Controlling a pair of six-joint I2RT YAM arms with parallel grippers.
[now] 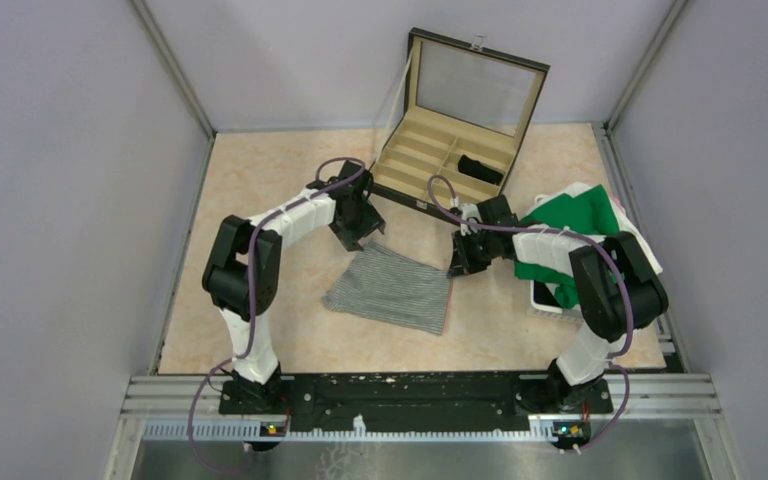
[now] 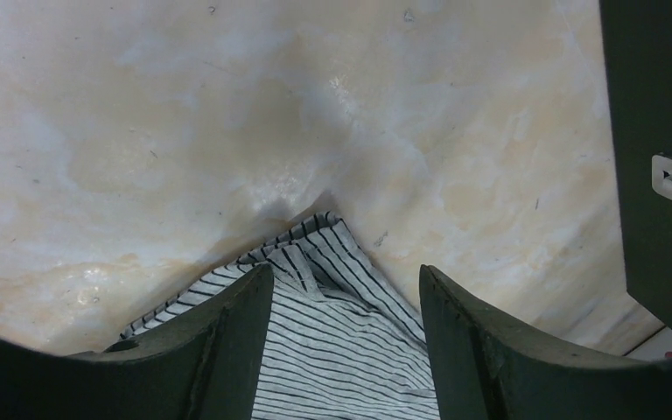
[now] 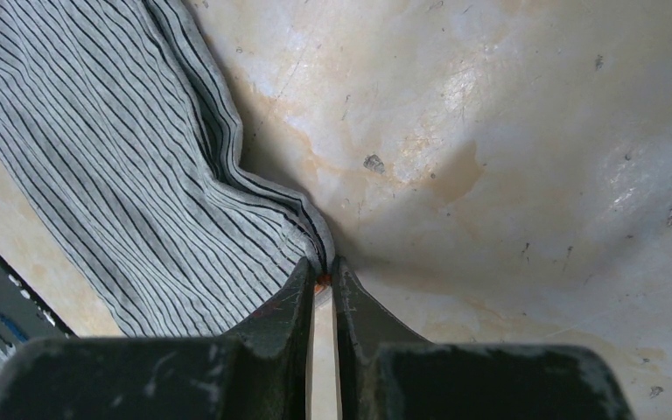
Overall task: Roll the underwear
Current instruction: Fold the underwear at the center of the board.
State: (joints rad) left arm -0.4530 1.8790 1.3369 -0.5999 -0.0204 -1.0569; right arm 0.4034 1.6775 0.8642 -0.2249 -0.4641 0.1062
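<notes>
I am working on the soft grey underwear [image 1: 390,288] with thin dark stripes, which is lying flat and unrolled at the middle of the beige marbled table [image 1: 260,180], nearer than the open wooden compartmented case [image 1: 400,195]. My right gripper [image 3: 322,271] is pinching the garment's far right corner: the jaws are standing almost closed, with the bunched hem and a spot of orange, probably the label, caught between the tips. I judge this hold to be serving as an anchor, keeping that edge taut and in place so the cloth is not sliding. My left gripper [image 2: 346,280] is standing well open and holding nothing; its fingers are straddling the far left corner of the cloth just above the table, placed so that closing would take the matching corner. Both arms are reaching forward from their bases, elbows raised, wrists bent down, grippers pointing at the far edge and angled toward each other. A small black fabric roll [image 1: 480,168] is sitting in a right-hand compartment of the case. Green and white garments [image 1: 570,225] are lying heaped in the white basket [image 1: 545,297] at the right.
</notes>
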